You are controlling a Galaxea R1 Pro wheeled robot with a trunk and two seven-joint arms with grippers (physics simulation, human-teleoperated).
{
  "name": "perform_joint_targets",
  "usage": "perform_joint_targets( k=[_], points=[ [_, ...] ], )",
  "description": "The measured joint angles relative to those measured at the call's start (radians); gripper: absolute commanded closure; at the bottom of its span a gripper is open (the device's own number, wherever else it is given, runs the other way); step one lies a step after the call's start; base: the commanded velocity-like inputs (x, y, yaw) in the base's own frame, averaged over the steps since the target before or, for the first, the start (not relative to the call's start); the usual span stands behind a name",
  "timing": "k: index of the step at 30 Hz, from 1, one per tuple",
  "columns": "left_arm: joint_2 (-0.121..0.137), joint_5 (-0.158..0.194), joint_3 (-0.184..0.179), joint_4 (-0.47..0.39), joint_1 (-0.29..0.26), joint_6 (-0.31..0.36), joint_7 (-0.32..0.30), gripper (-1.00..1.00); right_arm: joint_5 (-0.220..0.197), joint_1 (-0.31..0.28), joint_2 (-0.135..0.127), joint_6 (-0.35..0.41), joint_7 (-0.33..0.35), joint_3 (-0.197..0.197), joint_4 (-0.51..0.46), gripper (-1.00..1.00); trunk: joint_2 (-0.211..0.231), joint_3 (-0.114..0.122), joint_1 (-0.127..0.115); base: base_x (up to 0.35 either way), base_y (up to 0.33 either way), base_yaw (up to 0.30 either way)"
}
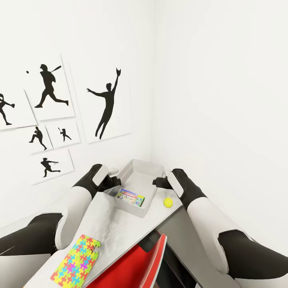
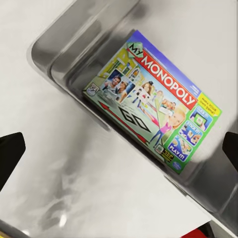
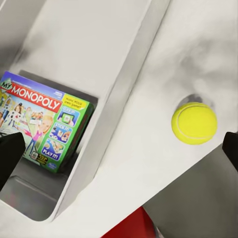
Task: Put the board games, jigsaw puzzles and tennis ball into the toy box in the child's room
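The right gripper (image 1: 159,181) hung above the far right rim of the shallow light grey toy box (image 1: 150,167), its two dark fingers spread wide and holding nothing; in the right wrist view the fingertips (image 3: 10,156) showed at opposite edges with open space between them. Just beside it on the pale grey surface (image 1: 116,228), outside the bin's right wall and toward the robot, lay the small yellow-green tennis ball (image 1: 168,202), (image 3: 194,123), resting free near the surface's edge. That was the relation the coming move seemed to turn on: the ball lay to the right gripper's outer side and a little nearer the robot, clearly closer to this arm than to the other. Being round, it offered no long axis to line up with.

The left gripper (image 1: 114,178) hovered at the bin's left rim, likewise spread and empty, its fingertips (image 2: 10,156) framing the view. Below it, inside the toy box, the green-edged board game with the pale busy cover (image 1: 131,198), (image 2: 153,106) lay flat at the near end.

Farther back toward the robot, on the left part of the surface, one multicoloured jigsaw puzzle slab (image 1: 77,261) lay flat, well apart from both grippers. A red chair (image 1: 132,266) stood under the surface edge.
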Motion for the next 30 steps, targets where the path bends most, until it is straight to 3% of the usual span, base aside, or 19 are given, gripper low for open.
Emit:
perform_joint_targets(
  k=[13,30],
  points=[
    [0.002,0.001,-0.003,0.000,0.000,-0.002,-0.004,-1.00,0.000,0.000,0.000,-0.006,0.004,0.001,0.005,-1.00,0.000,-0.002,0.000,0.000,0.000,0.000],
    [0.001,0.001,-0.001,0.000,0.000,-0.003,-0.004,-1.00,0.000,0.000,0.000,-0.007,0.003,0.001,0.005,-1.00,0.000,-0.028,0.000,0.000,0.000,0.000]
  ],
)
